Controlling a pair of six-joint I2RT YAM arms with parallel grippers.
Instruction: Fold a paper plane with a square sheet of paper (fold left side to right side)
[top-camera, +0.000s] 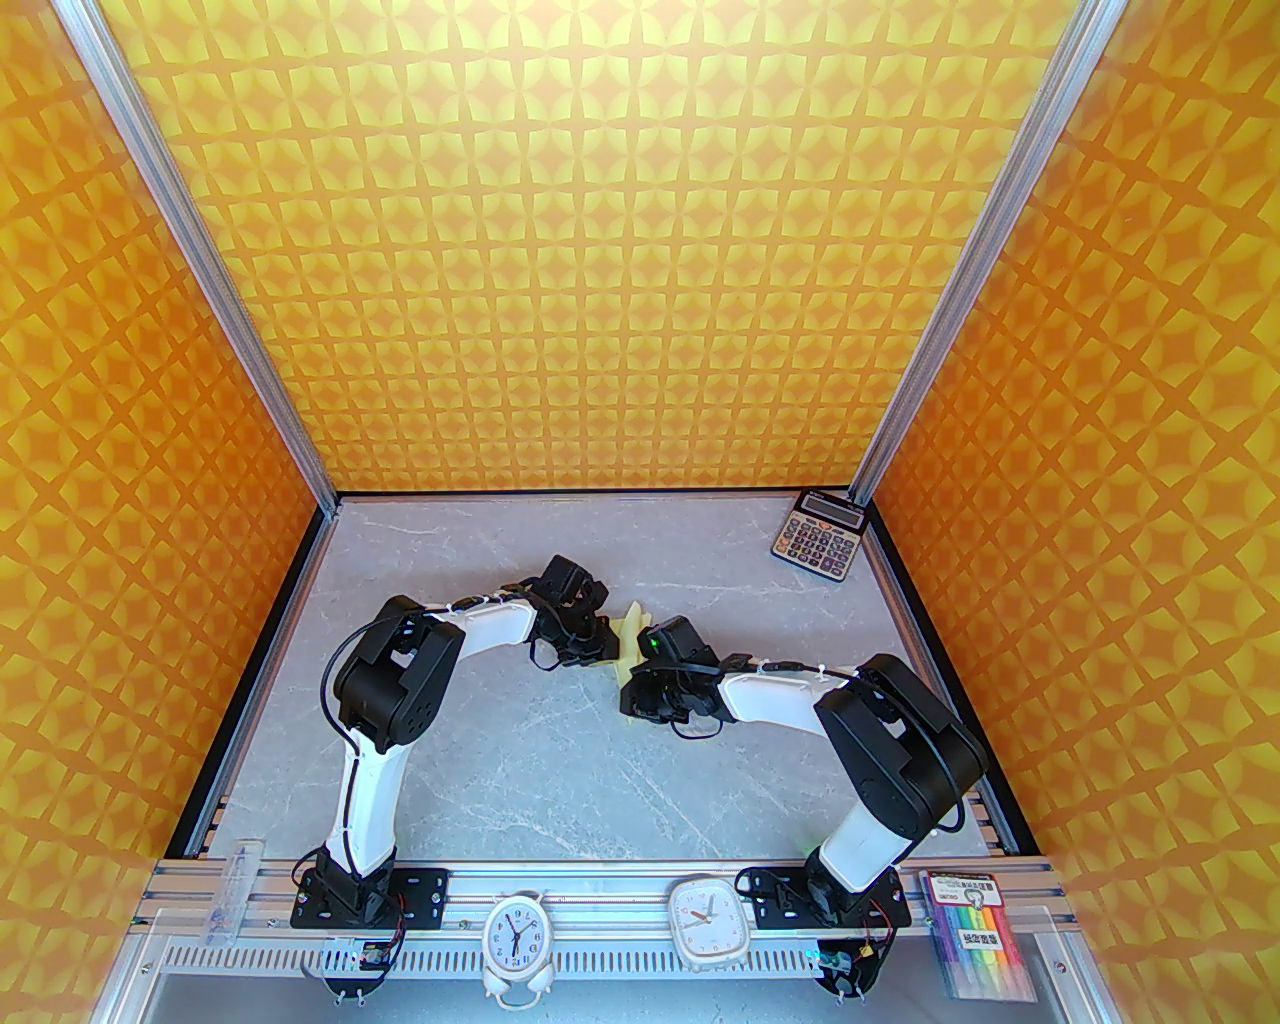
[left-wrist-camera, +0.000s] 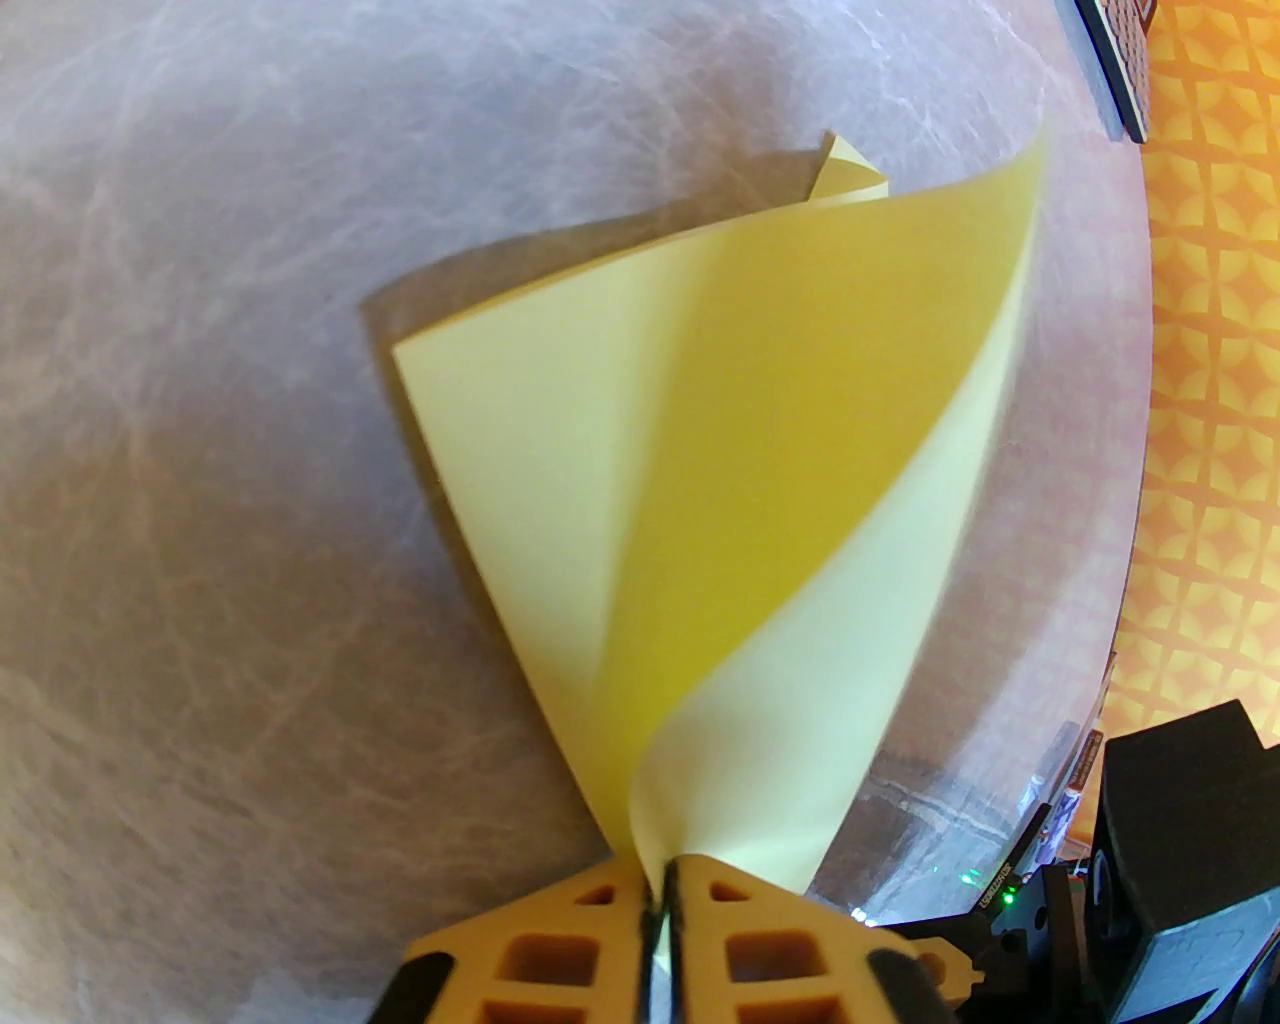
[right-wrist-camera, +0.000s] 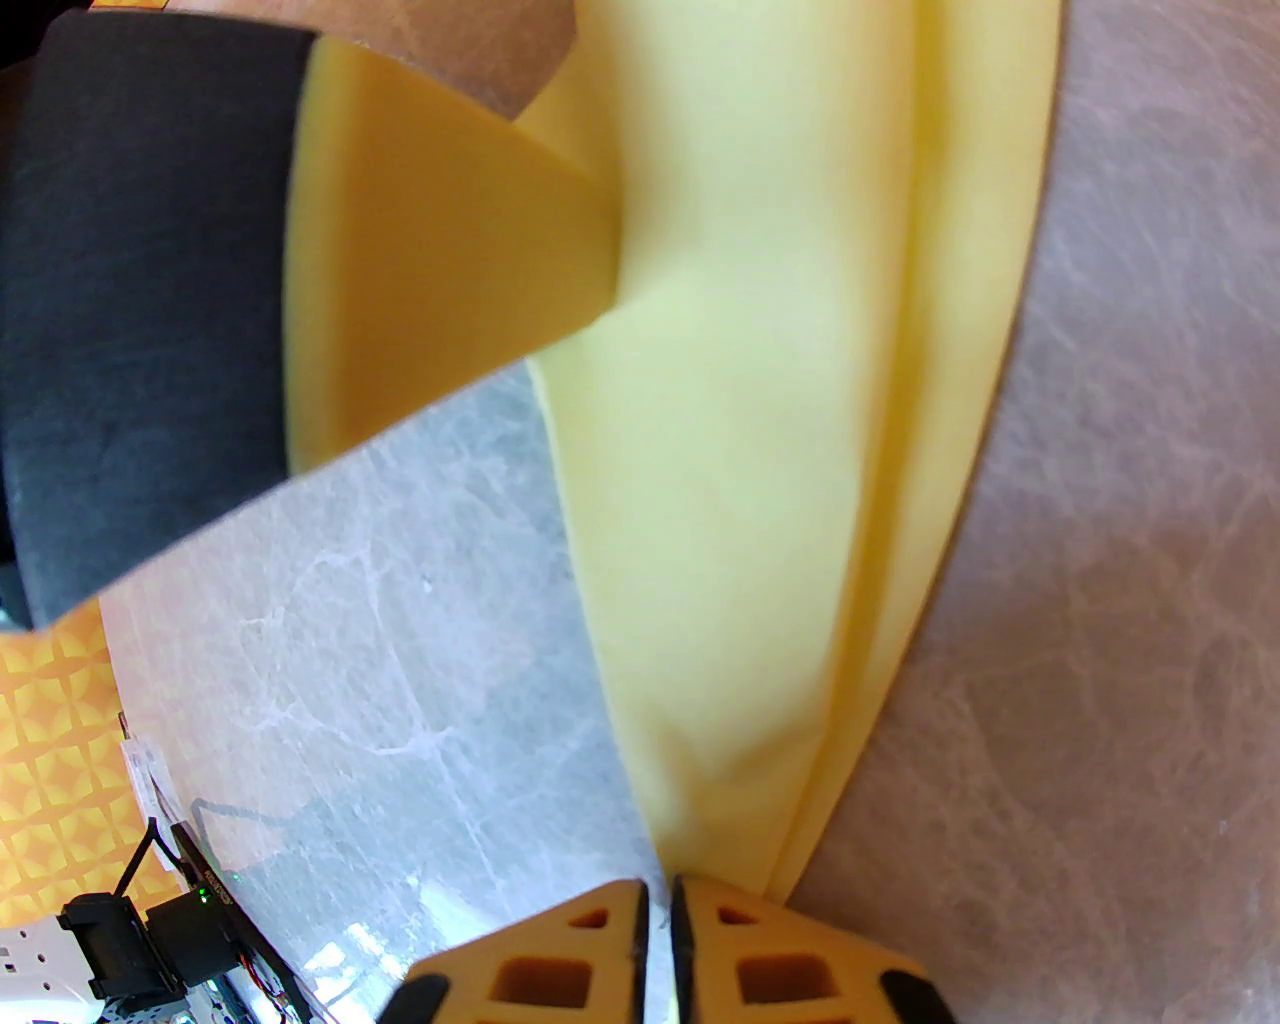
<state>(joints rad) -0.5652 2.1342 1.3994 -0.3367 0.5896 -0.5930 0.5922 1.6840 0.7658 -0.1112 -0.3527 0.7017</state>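
Your left gripper (left-wrist-camera: 660, 880) has its fingers pressed together on a corner of the square sheet of paper (left-wrist-camera: 700, 450), which fans away from the pinch and curls over itself, one flap arching above the other. Your right gripper (right-wrist-camera: 657, 890) is closed to a thin slit, and the sheet's (right-wrist-camera: 750, 400) layered end runs straight down into that slit. From above, the sheet (top-camera: 632, 625) sits well apart from the grey calculator (top-camera: 817, 527), to its left and nearer your arm bases. The left gripper (top-camera: 598, 640) is on the side of the sheet away from the calculator, and the right gripper (top-camera: 650, 700) is on its near end.
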